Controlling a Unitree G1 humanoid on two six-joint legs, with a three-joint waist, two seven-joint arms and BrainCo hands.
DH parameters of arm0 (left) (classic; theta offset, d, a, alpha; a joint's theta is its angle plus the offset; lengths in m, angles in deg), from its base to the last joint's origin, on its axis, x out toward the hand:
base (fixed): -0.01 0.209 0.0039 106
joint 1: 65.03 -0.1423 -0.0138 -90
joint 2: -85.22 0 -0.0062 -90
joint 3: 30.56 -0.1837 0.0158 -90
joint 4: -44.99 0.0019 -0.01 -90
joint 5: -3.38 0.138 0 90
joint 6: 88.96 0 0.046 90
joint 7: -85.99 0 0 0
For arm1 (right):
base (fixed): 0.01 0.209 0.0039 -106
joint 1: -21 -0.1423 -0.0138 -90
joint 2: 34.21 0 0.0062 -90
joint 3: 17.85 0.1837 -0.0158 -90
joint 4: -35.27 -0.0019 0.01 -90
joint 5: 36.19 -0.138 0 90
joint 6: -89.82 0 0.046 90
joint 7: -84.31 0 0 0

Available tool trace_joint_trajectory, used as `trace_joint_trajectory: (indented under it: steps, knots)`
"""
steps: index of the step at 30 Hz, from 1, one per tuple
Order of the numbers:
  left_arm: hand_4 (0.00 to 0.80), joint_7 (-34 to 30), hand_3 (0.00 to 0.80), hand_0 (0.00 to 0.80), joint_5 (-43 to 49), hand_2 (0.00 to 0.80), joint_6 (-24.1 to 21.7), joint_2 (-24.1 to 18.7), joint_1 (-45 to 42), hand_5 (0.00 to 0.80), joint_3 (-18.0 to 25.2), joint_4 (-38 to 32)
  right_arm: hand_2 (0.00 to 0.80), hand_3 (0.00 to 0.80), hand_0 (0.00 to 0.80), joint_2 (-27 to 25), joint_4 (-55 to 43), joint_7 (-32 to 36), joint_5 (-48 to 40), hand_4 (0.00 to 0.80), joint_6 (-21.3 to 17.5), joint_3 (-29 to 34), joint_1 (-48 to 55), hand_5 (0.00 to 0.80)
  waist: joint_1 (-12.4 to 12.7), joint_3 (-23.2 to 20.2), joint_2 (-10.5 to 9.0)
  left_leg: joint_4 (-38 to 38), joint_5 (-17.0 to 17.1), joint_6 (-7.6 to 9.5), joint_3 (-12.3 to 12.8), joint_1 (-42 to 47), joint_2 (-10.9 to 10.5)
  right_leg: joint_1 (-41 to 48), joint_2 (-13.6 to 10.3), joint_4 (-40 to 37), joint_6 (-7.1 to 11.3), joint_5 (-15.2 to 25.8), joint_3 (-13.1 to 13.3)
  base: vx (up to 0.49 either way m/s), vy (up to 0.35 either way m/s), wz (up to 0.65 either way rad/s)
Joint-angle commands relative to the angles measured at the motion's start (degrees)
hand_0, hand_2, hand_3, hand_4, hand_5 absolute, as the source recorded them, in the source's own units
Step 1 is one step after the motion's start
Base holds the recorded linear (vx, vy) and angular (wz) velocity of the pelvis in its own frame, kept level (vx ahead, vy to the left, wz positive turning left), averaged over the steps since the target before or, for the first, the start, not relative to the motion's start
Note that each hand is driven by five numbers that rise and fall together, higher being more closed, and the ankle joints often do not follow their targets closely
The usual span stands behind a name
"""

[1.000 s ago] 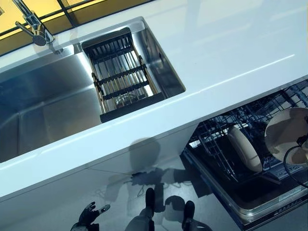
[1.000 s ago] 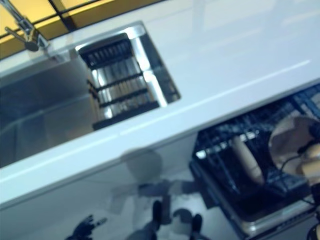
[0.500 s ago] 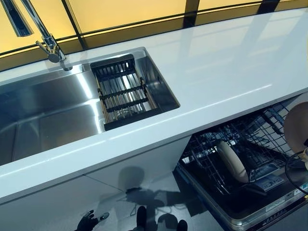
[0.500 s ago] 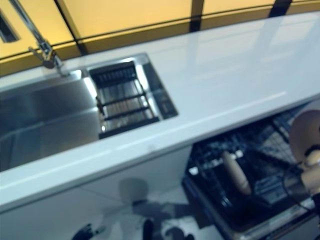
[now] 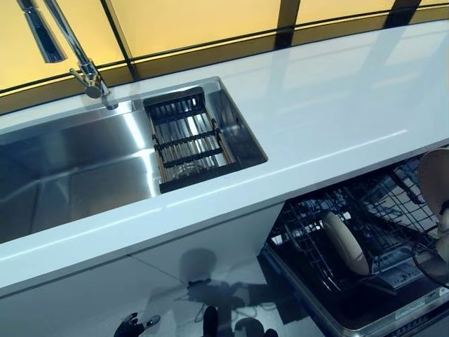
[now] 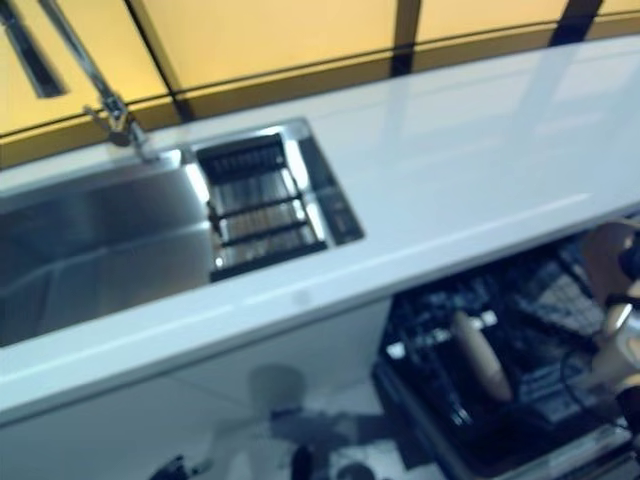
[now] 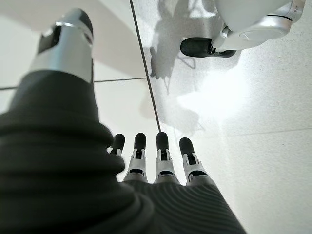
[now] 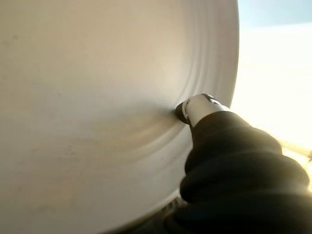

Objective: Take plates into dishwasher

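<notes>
- White counter [image 5: 330, 91] runs across the scene, with a steel sink [image 5: 77, 168] set in it and an open dishwasher rack [image 5: 365, 246] below at the right.
- One plate [image 5: 345, 242] already stands on edge in the rack.
- At the right edge the right hand [image 8: 197, 108] holds a second plate [image 5: 435, 179] upright above the rack; its thumb presses the plate's face, so it seems pinched, though the fingers behind are hidden.
- That plate lies right of the racked one, its faces roughly parallel to it; lowering it edge-first into a free slot looks like what remains.
- Far from the rack, the left hand [image 7: 158, 165] hangs low by the floor, fingers straight, holding nothing.
</notes>
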Motion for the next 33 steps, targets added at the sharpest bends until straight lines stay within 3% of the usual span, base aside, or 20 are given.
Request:
trace_joint_trajectory:
  steps: [1,19,33]
  knots:
    - [0.0,0.8,0.0,0.0,1.0,0.0,-0.7,-2.1,0.8,0.0,1.5,0.9,0.8,0.8,0.8,-5.6,0.4,1.3,5.8,0.8,1.5,-5.9,-9.1,0.8,2.5,0.3,-3.26,2.1,-5.8,1.24,-2.1,-0.2,-2.4,0.3,0.1,-3.7,3.26,4.9,-0.9,-0.068,-0.02,0.04]
    - [0.0,2.3,0.0,0.0,-4.5,0.0,-2.5,-2.5,4.7,0.0,0.3,0.9,0.8,0.8,0.8,-3.4,8.2,14.2,14.3,0.8,3.6,-24.5,-23.5,0.8,3.3,4.7,-0.32,2.2,-4.0,1.49,-2.7,-5.7,-3.5,-5.8,-0.2,-2.3,2.95,5.4,-1.1,-0.072,-0.001,0.02]
    - [0.0,3.6,0.0,0.0,-8.2,0.0,-3.3,-2.0,5.8,0.0,-0.4,-0.1,0.8,0.8,0.8,1.3,17.7,18.5,7.3,0.8,2.9,-28.1,-27.6,0.8,3.4,6.5,1.92,1.9,-3.3,1.69,-2.2,-7.9,-4.1,-9.3,-0.6,-1.0,3.06,5.9,-0.5,-0.035,0.02,0.0]
